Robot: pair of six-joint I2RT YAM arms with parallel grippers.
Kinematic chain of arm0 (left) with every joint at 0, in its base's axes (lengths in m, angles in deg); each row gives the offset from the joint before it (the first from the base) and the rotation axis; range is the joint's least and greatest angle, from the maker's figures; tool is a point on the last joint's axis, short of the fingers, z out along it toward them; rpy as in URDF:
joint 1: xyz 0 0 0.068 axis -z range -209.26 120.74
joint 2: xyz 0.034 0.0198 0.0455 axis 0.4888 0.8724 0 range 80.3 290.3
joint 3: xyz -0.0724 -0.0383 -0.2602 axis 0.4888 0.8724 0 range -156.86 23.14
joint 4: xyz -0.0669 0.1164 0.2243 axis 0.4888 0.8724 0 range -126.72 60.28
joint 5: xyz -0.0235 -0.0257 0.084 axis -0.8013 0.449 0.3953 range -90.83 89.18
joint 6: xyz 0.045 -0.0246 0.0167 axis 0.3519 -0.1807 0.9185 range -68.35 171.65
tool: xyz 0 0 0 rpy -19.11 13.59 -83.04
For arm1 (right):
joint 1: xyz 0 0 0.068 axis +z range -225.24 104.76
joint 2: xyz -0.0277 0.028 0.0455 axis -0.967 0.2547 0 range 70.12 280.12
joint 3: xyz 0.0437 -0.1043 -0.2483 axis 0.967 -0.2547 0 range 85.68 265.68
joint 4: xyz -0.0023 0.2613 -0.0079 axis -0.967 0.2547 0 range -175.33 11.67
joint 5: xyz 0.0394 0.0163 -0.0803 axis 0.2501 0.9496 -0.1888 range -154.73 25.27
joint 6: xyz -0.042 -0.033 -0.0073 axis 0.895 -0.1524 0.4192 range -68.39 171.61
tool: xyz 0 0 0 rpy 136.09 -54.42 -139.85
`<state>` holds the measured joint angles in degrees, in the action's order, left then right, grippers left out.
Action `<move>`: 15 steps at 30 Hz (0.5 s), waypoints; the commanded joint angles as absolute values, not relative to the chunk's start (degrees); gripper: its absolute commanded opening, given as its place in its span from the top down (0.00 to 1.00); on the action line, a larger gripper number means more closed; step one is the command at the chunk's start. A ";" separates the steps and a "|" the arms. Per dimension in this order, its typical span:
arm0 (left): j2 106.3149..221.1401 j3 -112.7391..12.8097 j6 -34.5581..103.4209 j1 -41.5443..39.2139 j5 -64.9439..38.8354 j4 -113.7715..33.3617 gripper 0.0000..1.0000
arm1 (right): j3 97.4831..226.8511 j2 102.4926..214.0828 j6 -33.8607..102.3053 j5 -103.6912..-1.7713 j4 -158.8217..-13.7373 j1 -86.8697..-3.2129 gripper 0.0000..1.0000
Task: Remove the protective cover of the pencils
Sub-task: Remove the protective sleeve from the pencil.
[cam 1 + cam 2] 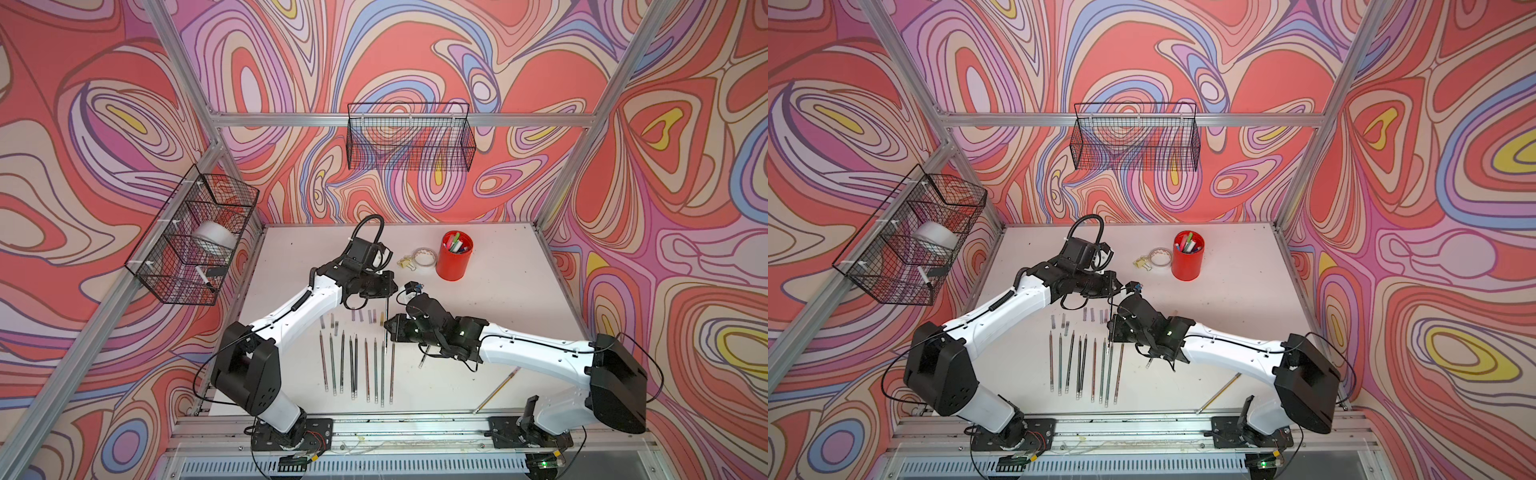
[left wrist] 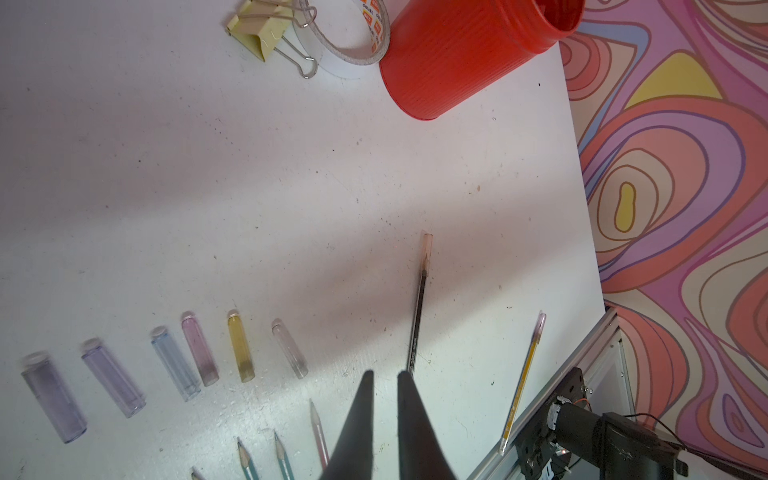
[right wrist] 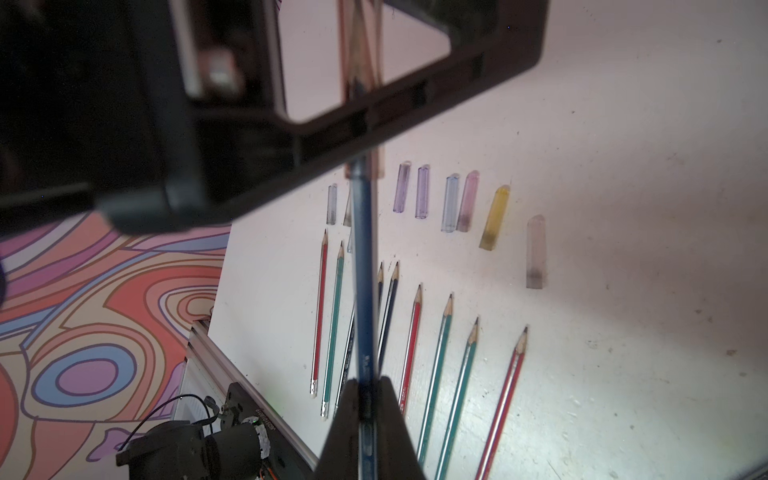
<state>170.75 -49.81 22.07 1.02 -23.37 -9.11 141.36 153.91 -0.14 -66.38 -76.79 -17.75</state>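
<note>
Right gripper (image 3: 366,388) is seen clamped on a blue pencil (image 3: 365,270) at the centre of both top views, the left gripper (image 2: 384,376) just above it is closed on the pencil's cap, and the other pencils (image 1: 342,361) are laid in a row at lower centre, below loose caps (image 2: 240,347).

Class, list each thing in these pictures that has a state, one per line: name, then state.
held pencil: cap still on.
right end effector: shut on held pencil.
left end effector: shut on held pencil's cap.
row of pencils: uncapped, lying flat.
loose caps: off, lying beyond the bare tips.
yellow pencil: capped, lying flat.
red cup: upright, holding markers.
</note>
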 commanded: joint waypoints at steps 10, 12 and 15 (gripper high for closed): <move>171.53 -50.86 21.52 1.23 -24.76 -9.04 1.00 | 144.45 157.00 -1.30 -67.64 -74.30 -17.82 0.69; 171.53 -50.86 21.53 1.23 -24.89 -9.05 1.00 | 144.54 157.22 -1.38 -67.35 -74.47 -17.83 0.79; 171.57 -50.94 21.51 1.23 -24.72 -8.95 1.00 | 144.37 157.08 -1.47 -67.11 -74.34 -17.82 0.95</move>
<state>170.93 -49.83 21.85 1.15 -24.35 -9.19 143.37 156.71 -0.88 -66.36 -75.68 -17.68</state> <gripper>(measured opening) 0.124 0.080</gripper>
